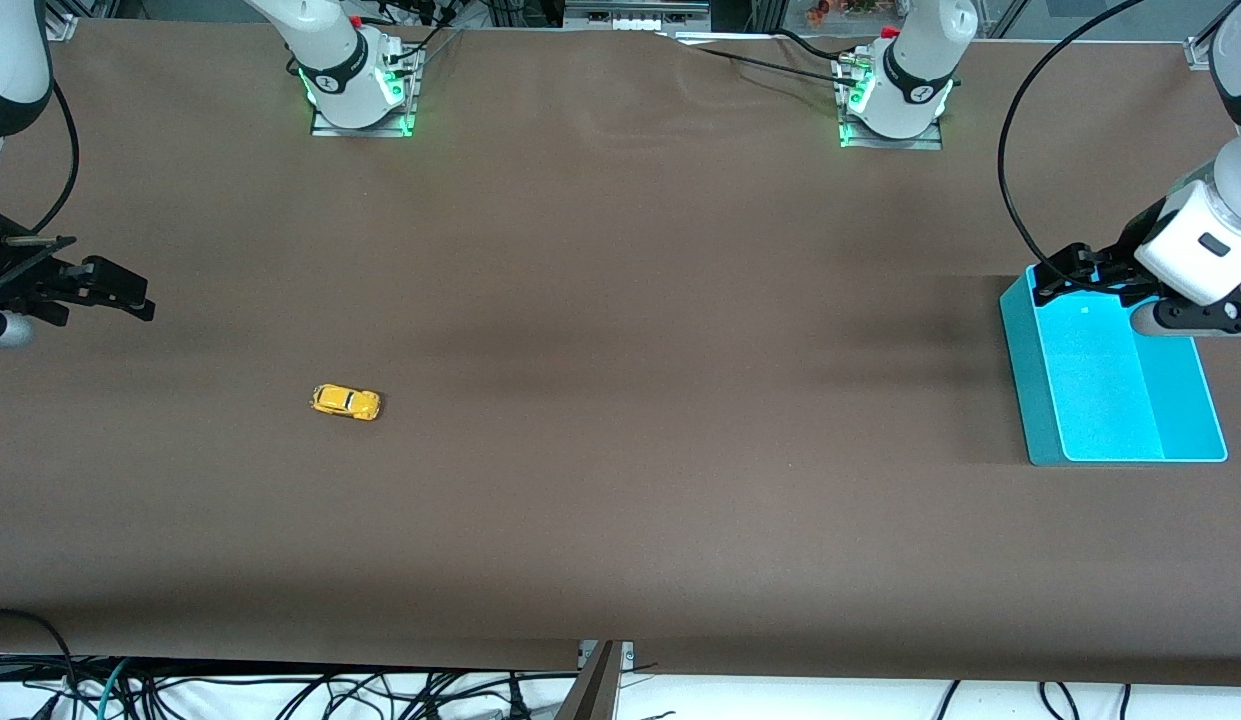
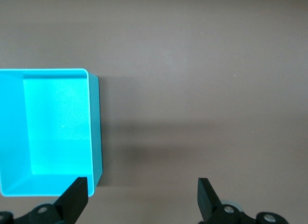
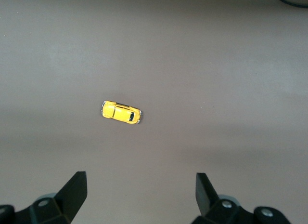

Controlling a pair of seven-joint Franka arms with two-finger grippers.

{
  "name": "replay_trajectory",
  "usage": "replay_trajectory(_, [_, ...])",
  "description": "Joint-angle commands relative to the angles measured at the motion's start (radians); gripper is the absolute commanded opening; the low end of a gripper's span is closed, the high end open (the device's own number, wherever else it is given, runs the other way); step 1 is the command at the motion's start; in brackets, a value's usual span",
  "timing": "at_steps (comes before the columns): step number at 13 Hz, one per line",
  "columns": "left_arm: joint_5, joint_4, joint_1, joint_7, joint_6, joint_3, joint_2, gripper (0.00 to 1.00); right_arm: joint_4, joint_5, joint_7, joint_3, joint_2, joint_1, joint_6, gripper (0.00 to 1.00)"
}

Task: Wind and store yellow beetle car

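Note:
The yellow beetle car [image 1: 346, 401] stands alone on the brown table toward the right arm's end. In the right wrist view the car [image 3: 121, 112] lies on its wheels, some way off from the fingers. My right gripper [image 1: 130, 293] hangs open above the table at that end, short of the car, and holds nothing [image 3: 141, 192]. My left gripper [image 1: 1062, 272] is open and empty too, over the corner of the cyan bin [image 1: 1020, 360] that lies farthest from the front camera. In the left wrist view the left gripper [image 2: 142, 195] is beside the bin's wall [image 2: 96, 132].
The cyan bin stands at the left arm's end of the table, and nothing shows inside it. A brown cloth [image 1: 620, 300] covers the table. Both arm bases [image 1: 360, 80] stand along the table edge farthest from the front camera. Cables hang below the near edge.

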Motion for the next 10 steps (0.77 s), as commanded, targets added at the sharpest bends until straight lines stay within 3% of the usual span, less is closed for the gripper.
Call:
replay_trajectory(1, [0.027, -0.218, 0.011, 0.004, 0.127, -0.029, -0.161, 1.00, 0.010, -0.012, 0.013, 0.014, 0.004, -0.007, -0.014, 1.00])
replay_trajectory(10, [0.026, -0.159, 0.020, -0.007, 0.013, -0.038, -0.142, 1.00, 0.013, -0.010, 0.007, 0.012, 0.004, -0.010, -0.009, 1.00])
